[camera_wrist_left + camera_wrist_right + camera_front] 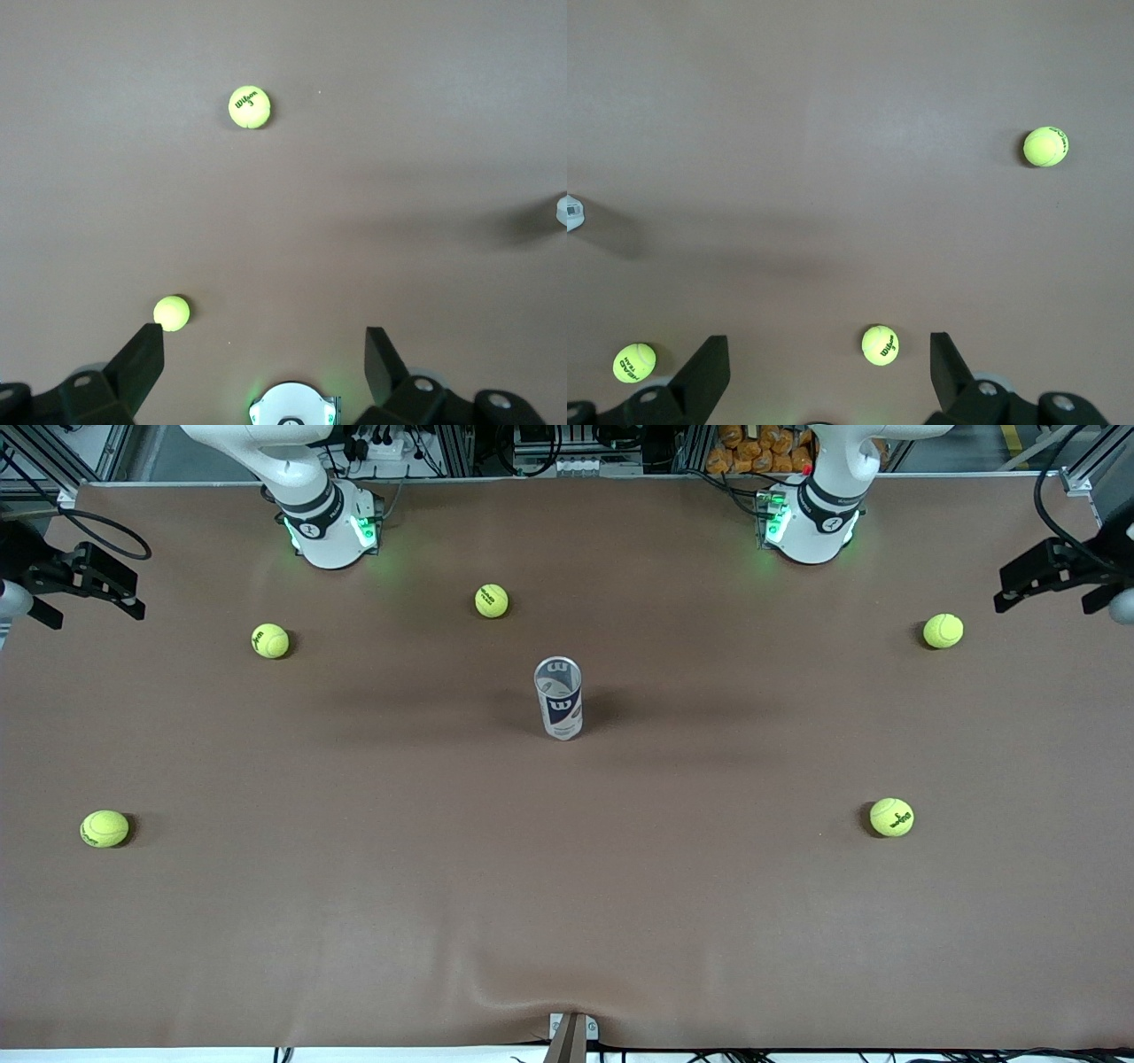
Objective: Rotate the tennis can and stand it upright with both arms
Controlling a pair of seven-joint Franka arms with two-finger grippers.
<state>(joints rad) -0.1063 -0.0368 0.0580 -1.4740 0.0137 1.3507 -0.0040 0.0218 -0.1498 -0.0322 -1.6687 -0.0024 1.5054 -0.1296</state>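
The tennis can (559, 698) stands upright in the middle of the table, its open top showing and the dark blue band with the white "W" facing the front camera. Only a sliver of it shows in the left wrist view (562, 208) and in the right wrist view (571, 213). My left gripper (264, 354) is open and empty, high over the table near its own base (292, 409). My right gripper (829, 359) is open and empty, high over the table near its base. Both hands are at the side edges of the front view; the arm bases (330, 524) (813, 521) show there too.
Several yellow-green tennis balls lie scattered around the can: two near the right arm's base (492, 600) (270, 640), one near the left arm's base (943, 631), and two nearer the front camera (104, 828) (891, 817). My black grippers show at both side edges of the front view.
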